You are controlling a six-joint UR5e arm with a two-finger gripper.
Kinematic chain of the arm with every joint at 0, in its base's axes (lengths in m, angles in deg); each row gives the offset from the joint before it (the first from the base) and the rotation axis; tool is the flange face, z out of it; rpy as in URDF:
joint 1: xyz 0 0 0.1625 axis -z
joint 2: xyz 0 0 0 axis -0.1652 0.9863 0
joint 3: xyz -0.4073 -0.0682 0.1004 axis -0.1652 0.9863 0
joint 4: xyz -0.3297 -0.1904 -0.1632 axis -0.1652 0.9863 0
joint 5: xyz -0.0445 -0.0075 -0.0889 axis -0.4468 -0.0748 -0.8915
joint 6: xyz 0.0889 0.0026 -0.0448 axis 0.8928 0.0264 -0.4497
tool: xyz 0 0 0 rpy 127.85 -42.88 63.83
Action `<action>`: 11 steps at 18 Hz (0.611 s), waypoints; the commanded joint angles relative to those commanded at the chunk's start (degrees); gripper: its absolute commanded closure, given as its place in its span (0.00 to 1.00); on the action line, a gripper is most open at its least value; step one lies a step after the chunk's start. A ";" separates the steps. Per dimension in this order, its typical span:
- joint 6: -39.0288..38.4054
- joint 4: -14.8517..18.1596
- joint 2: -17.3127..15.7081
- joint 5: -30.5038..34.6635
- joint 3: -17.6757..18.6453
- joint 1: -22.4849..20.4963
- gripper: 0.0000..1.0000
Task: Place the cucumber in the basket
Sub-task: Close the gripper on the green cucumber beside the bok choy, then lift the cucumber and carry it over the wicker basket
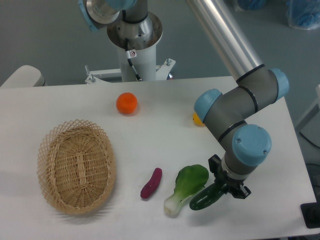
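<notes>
The dark green cucumber [204, 198] hangs in the air above the front right of the table, its right end between the black fingers of my gripper [227, 187]. The gripper points down and is closed on that end; the cucumber hangs clear of the table. The oval tan wicker basket [76, 166] stands empty at the front left, far to the left of the gripper.
A bok choy [186, 187] lies right beside the cucumber on its left. A short purple vegetable [151, 183] lies further left. An orange [127, 103] sits at the back. A yellow object [198, 119] is partly hidden behind the arm's elbow. The table's front edge is close below the gripper.
</notes>
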 joint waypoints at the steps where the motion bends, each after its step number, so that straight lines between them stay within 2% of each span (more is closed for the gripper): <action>1: -0.09 0.00 -0.09 0.00 0.17 0.00 0.73; 7: -0.27 0.09 -0.44 0.35 0.44 1.32 0.73; 11: -1.84 0.09 -2.19 0.18 2.46 2.11 0.73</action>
